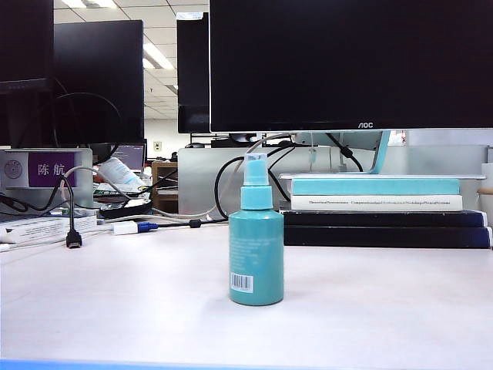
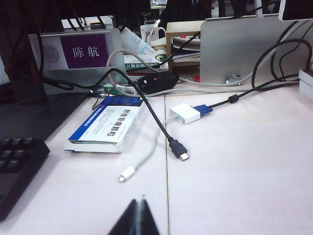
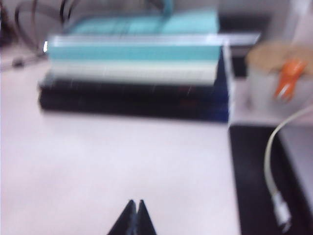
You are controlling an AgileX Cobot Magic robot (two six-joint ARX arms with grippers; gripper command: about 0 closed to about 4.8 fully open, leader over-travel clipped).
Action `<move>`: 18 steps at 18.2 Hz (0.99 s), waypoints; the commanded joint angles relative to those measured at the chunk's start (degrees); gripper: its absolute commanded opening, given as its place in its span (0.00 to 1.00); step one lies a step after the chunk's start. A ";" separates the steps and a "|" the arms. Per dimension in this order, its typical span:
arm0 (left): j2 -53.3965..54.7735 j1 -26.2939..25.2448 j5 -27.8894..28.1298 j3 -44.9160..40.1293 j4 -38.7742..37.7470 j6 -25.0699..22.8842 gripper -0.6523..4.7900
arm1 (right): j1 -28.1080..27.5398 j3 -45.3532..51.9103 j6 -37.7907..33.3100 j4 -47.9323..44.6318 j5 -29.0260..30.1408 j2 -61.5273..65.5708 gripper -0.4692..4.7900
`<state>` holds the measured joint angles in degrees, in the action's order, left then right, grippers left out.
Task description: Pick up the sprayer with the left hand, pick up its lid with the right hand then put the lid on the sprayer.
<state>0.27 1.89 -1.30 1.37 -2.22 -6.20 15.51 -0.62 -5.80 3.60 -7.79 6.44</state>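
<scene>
The teal sprayer (image 1: 256, 254) stands upright in the middle of the table in the exterior view, its barcode label facing the camera. The see-through lid (image 1: 255, 168) sits on top of its nozzle. Neither arm shows in the exterior view. My left gripper (image 2: 140, 198) is shut with nothing between its dark fingers, well above bare table near loose cables. My right gripper (image 3: 135, 201) is also shut and empty, over bare table in front of a stack of books. The sprayer is not in either wrist view.
A stack of books (image 1: 381, 208) lies right of the sprayer, under a monitor (image 1: 350, 65). Cables (image 2: 166, 132), a white adapter (image 2: 185, 112), a blue-white box (image 2: 105, 125) and a keyboard (image 2: 17, 171) crowd the left side. A black mat (image 3: 259, 181) with a white cable lies at the right.
</scene>
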 commanded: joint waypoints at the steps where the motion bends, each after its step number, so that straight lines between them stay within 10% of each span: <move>1: -0.20 0.02 0.07 0.17 0.59 -0.44 0.16 | 0.07 0.39 -0.20 1.66 1.92 -0.09 0.08; 18: -0.20 0.04 -1.31 0.20 2.10 -1.38 0.17 | 0.07 0.39 -0.22 -0.81 1.49 -0.09 0.09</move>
<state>0.27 1.91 -2.81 1.37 -1.04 -6.26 15.51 -0.62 -5.98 3.75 -6.28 6.42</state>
